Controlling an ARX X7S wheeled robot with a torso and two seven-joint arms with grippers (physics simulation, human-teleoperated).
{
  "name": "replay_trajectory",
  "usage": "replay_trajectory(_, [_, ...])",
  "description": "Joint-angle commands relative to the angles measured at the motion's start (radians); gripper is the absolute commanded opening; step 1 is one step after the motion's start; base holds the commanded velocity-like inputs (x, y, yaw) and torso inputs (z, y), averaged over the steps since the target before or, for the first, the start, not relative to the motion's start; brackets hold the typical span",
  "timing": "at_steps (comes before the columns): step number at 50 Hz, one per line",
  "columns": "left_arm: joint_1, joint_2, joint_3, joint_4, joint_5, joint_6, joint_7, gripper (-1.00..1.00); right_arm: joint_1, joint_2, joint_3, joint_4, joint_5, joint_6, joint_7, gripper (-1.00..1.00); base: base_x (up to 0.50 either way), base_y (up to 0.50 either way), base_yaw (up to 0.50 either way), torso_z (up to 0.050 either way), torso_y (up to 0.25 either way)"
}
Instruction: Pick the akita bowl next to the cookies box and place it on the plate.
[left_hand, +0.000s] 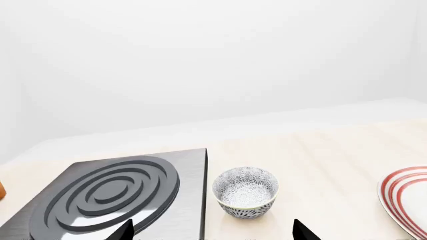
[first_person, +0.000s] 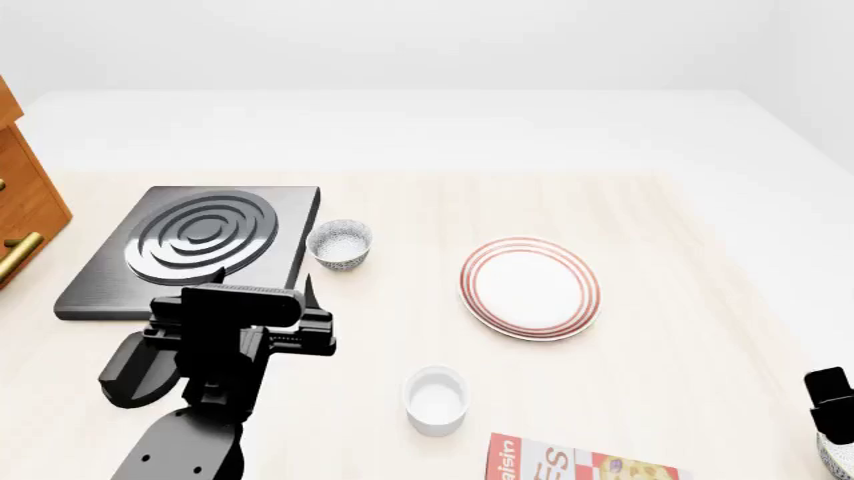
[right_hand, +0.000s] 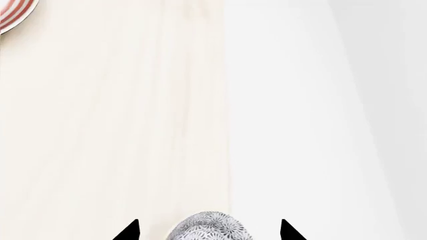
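Grey-speckled akita bowl (right_hand: 210, 227) between my right gripper (right_hand: 209, 231) fingertips, spread wide (not touching), cookies box (first_person: 581, 463) beside it at the near edge, white cup (first_person: 437, 398), ringed plate (first_person: 530, 286) mid-table, my left gripper (left_hand: 213, 231) spread before the look-alike bowl (left_hand: 245, 192) by the burner (first_person: 194, 250).

The table (first_person: 694, 260) looks like pale, matt wood with faint grain. The stove plate (first_person: 187, 250) has a brushed, grey metal look — its dark rings are matt. The plate (first_person: 530, 287) appears smooth and glazed, like the plain white cup (first_person: 437, 398). The patterned bowl (left_hand: 245, 192) by the stove seems glossy ceramic — speckled outside. The cookies box (first_person: 574, 465) reads as printed card.
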Motion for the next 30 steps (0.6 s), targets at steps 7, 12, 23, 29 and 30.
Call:
replay_trajectory(7, [0.000, -0.005, 0.004, -0.001, -0.008, 0.004, -0.005, 1.00, -0.066, -0.007, 0.014, 0.043, 0.020, -0.032, -0.024, 1.00, 0.00, 0.00, 0.00, 0.000, 0.000])
replay_trajectory(12, [0.001, -0.007, 0.004, -0.001, -0.009, 0.007, -0.006, 1.00, -0.083, -0.013, 0.001, 0.054, 0.012, -0.046, -0.035, 1.00, 0.00, 0.00, 0.00, 0.000, 0.000])
replay_trajectory(23, [0.002, -0.012, 0.003, 0.005, -0.015, 0.005, -0.011, 1.00, -0.087, -0.018, -0.008, 0.116, 0.004, -0.047, -0.053, 1.00, 0.00, 0.00, 0.00, 0.000, 0.000])
replay_trajectory(29, [-0.001, -0.012, 0.007, 0.002, -0.017, 0.007, -0.012, 1.00, -0.098, -0.027, -0.018, 0.124, 0.000, -0.058, -0.061, 1.00, 0.00, 0.00, 0.00, 0.000, 0.000])
replay_trajectory(30, [-0.001, -0.013, 0.008, 0.004, -0.017, 0.006, -0.013, 1.00, -0.096, -0.029, -0.020, 0.129, -0.001, -0.063, -0.068, 1.00, 0.00, 0.00, 0.00, 0.000, 0.000])
